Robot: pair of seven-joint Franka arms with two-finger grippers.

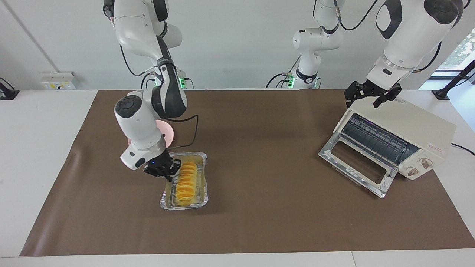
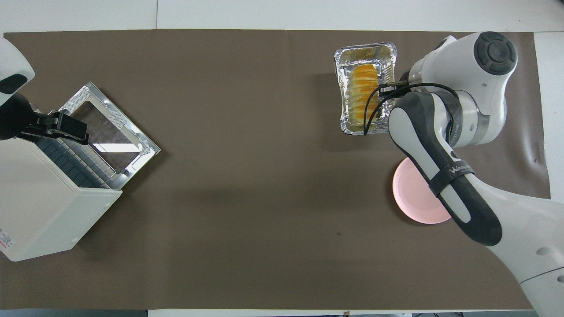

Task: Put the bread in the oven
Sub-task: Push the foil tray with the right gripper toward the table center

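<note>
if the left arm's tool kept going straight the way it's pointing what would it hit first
The left tool points down at the oven, hanging open over its lowered door and rack. Going straight on, it would likely meet the door or rack first, though the exact spot is hard to judge.

Brown mat (image 1: 259, 148) covers most of the white counter (image 1: 41, 122), its edges leaving white margins. Crinkled silver foil tray (image 1: 202, 163) sits toward the right arm's end. Round pink plate (image 2: 414, 198) lies just nearer the robots than the tray, partly hidden. Wall socket box (image 1: 57, 80) mounted above the counter's corner.
</note>
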